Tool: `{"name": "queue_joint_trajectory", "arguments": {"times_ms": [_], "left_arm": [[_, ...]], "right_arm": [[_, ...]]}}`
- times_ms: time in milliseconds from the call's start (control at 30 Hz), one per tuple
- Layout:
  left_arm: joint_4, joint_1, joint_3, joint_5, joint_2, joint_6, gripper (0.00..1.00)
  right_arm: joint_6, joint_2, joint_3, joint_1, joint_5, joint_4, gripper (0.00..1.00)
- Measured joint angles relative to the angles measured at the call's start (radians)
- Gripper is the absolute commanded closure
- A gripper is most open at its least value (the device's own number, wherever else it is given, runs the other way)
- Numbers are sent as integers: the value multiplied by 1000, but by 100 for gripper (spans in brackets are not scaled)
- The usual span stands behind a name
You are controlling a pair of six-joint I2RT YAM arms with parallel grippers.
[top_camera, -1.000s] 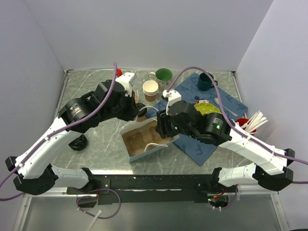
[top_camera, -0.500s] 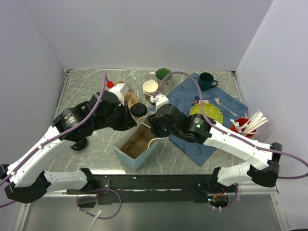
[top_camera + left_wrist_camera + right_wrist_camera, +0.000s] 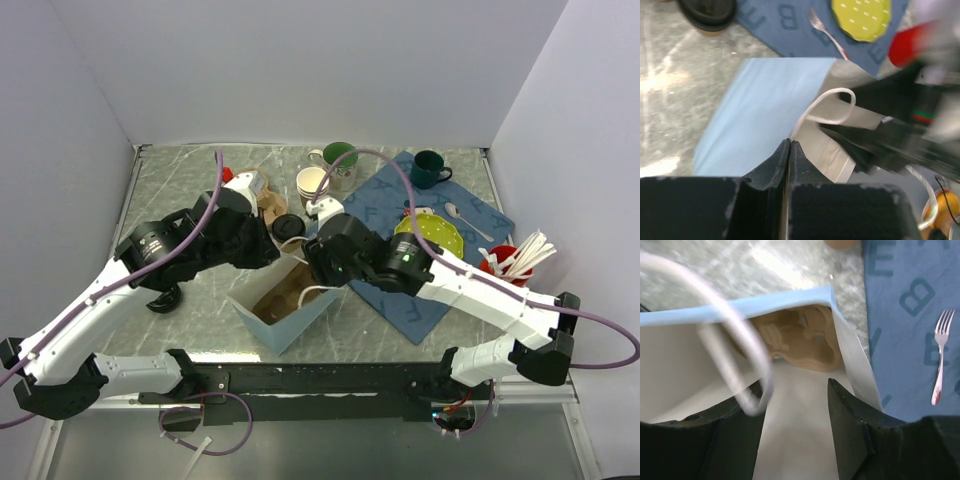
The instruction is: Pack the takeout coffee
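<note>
left gripper (image 3: 789,144) high, clamped on bag (image 3: 757,117) rim | right gripper (image 3: 790,392) parted inside bag

The worktop (image 3: 190,185) is grey-green marble with pale veining. The bag (image 3: 262,327) is light blue outside and white inside, with a white handle (image 3: 832,107) and a brown cup carrier (image 3: 800,337) within. The takeout coffee (image 3: 289,227) is brown with a black lid. The mat (image 3: 475,215) toward the right edge is blue with darker blue letters; the plate (image 3: 861,15) on it is lime yellow with white dashes.
</note>
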Motion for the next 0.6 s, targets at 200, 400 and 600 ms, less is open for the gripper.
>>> {"name": "queue_joint_trajectory", "arguments": {"times_ms": [200, 400, 600], "left_arm": [[-55, 1, 53, -104, 11, -17, 66], [-107, 1, 157, -175, 16, -29, 32], [-196, 6, 211, -207, 4, -138, 26]], "right_arm": [[-17, -2, 181, -19, -32, -25, 41], [-35, -4, 267, -93, -85, -39, 41], [-104, -3, 277, -227, -169, -60, 42]]}}
